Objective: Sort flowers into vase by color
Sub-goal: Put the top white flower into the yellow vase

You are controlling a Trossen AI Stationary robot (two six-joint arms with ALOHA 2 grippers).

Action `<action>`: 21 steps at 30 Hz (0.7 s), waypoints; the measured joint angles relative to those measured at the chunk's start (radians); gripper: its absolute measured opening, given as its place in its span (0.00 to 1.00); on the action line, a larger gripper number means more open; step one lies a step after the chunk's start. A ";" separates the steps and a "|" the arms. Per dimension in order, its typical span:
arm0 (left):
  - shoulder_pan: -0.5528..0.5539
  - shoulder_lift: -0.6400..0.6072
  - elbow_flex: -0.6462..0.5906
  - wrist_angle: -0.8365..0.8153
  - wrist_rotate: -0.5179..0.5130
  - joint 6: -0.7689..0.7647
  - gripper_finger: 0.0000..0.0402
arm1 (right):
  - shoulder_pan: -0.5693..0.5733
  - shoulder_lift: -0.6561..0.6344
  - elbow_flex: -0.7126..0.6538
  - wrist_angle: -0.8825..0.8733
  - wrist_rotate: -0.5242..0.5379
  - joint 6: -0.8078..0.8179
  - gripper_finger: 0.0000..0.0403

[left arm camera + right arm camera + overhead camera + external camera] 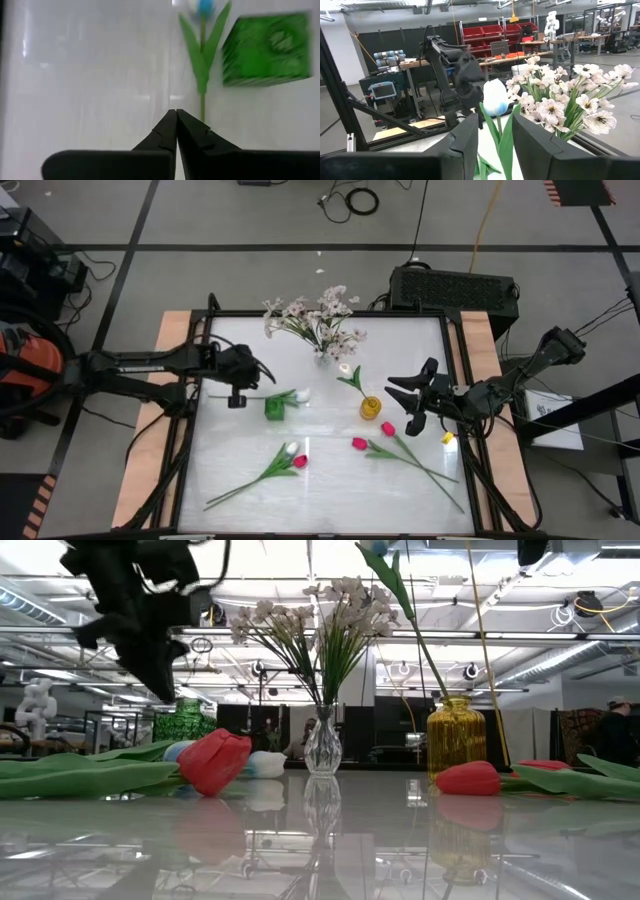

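Note:
A yellow vase (pixel 370 409) (pixel 455 735) holds one white tulip (pixel 351 374) (pixel 496 97), its stem in the mouth. A clear vase (pixel 322 745) holds the pale blossom sprays (pixel 318 316) (pixel 560 102). Another white tulip (pixel 290 395) (pixel 202 70) lies on the table beside a green vase (pixel 273 408) (pixel 265 49). Pink tulips (pixel 358 443) (pixel 215 760) and a white one (pixel 291 448) lie on the near half of the table. My left gripper (pixel 266 374) (pixel 176 113) is shut, raised above that lying tulip's stem end. My right gripper (pixel 396 391) (pixel 495 142) is open, just right of the yellow vase.
The three vases stand close together mid-table, between my two grippers. Long green stems (pixel 425 468) run toward the near right corner, and another pair (pixel 245 485) toward the near left. A black frame (pixel 455 380) borders the white tabletop. A small yellow object (pixel 448 438) lies near the right edge.

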 joint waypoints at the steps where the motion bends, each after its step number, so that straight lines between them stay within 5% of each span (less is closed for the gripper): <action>1: 0.003 0.015 0.000 -0.001 -0.002 -0.003 0.05 | 0.000 0.000 0.000 -0.001 -0.003 0.000 0.28; 13: 0.008 0.088 -0.001 -0.021 0.118 0.024 0.34 | 0.000 -0.002 0.000 -0.033 -0.005 0.003 0.28; 21: 0.008 0.095 -0.001 -0.016 0.101 0.020 0.48 | 0.000 -0.013 0.000 -0.040 -0.005 -0.004 0.28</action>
